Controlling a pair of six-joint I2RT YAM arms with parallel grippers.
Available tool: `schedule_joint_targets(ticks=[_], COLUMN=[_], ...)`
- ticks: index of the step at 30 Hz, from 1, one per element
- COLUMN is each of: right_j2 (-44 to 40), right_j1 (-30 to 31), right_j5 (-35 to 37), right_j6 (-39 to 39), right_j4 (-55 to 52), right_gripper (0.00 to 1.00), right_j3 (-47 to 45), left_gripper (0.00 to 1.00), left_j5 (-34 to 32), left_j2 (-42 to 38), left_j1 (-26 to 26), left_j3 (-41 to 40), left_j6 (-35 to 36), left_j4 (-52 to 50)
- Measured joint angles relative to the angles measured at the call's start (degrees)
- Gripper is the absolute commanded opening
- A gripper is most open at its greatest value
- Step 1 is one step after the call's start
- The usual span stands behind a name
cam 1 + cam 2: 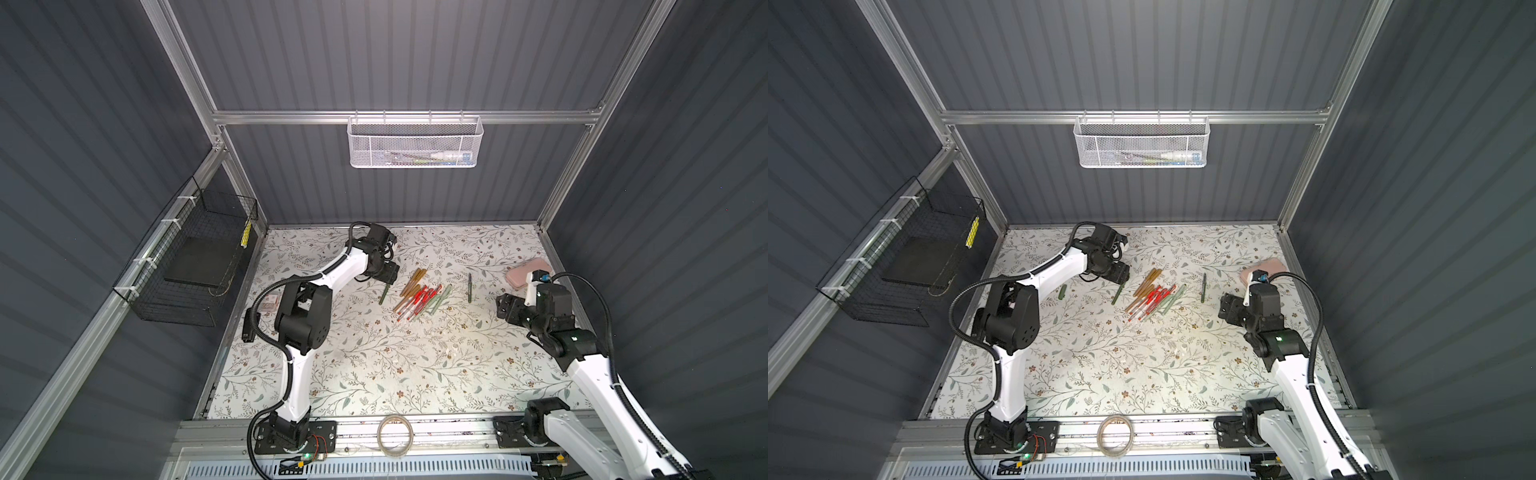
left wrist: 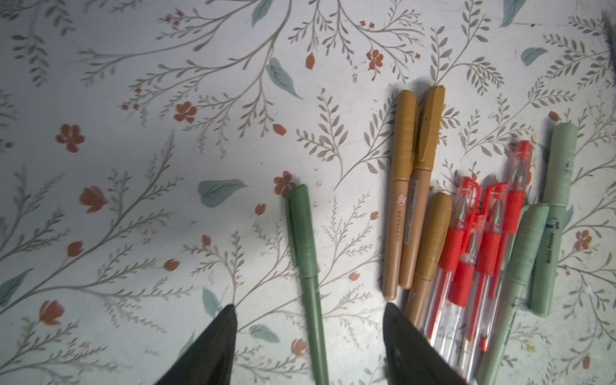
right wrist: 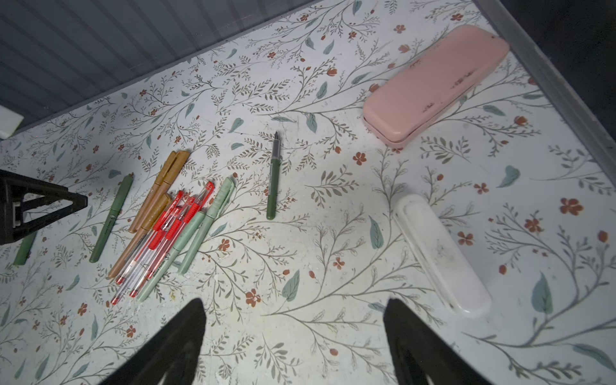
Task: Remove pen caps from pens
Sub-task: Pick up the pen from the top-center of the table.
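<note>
Pens heaped toward the far edge of the surface, caps seemingly on. Just beside the heap, toward the left edge, one dark green capped pen, straddled by the left fingers: spread apart, gaps either side, nothing gripped. Right fingers wide apart, empty, near the right edge. Likely step: picking up that pen. Next: closing on the barrel, then fetching the other arm to the cap. Clear only from the right wrist: bare nib on a lone green pen, plus a white case. Loose green cap visible in a top view, outside the left wrist view.
</note>
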Motion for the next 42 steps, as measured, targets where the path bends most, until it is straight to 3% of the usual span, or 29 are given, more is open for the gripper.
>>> schedule_joint_targets(ticks=[4,12,19,27,33,42], right_j2=[-1.66,-1.68,-1.62,-1.64,-1.64,-1.64], right_j1=[-0.42,-0.55,-1.07,-1.16,-1.49,-1.49], right_j5=[0.07,0.24,0.02,-0.37,-0.83,-2.4], right_j6=[0.0,0.0,0.0,0.0,0.0,0.02], right_j4=[-0.07,1.14,2.21,2.45,2.45,2.58], right_gripper=[0.89,0.9,0.9,0.9,0.9,0.91], right_j3=[-1.99,-2.49,-2.51,-2.51,-2.51,-2.51], left_gripper=[0.55,0.53,0.44,0.33,0.2,0.13], left_j5=[-1.7,-6.08,-8.31,-8.94,-8.94,-9.27], left_j2=[4.76,11.13,14.43,15.41,15.37,14.86], left_j1=[-2.08,-2.27,-2.19,-2.19,-2.19,-2.19], left_j3=[5.03,11.52,15.5,16.39,15.85,15.1], left_j6=[-0.04,0.15,0.7,0.9,0.87,0.83], left_j4=[-1.99,-5.27,-6.64,-6.82,-6.16,-5.62])
